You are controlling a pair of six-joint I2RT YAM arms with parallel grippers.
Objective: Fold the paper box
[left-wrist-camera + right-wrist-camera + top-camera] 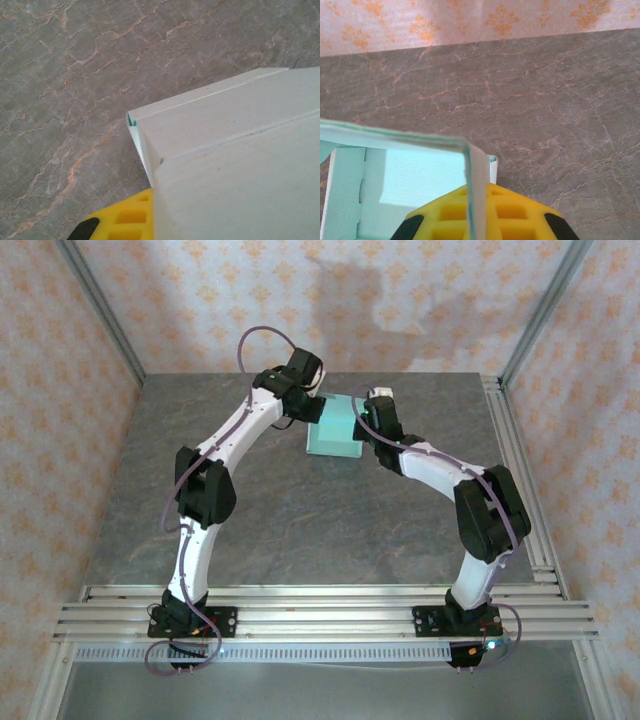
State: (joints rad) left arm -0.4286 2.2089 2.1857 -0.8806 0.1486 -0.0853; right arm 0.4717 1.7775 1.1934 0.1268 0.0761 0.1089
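Left claw (316, 408) and right claw (470, 200) pinch opposite walls of the paper box (335, 432), likely bracing it for folding.

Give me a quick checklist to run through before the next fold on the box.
1. The right gripper pinches a box wall: ok.
2. The left gripper holds the box: ok.
3. Both grippers on opposite sides of the box: ok.
4. The box rests flat on the table: cannot tell.
5. The box is closed: not ok, its inside shows open.
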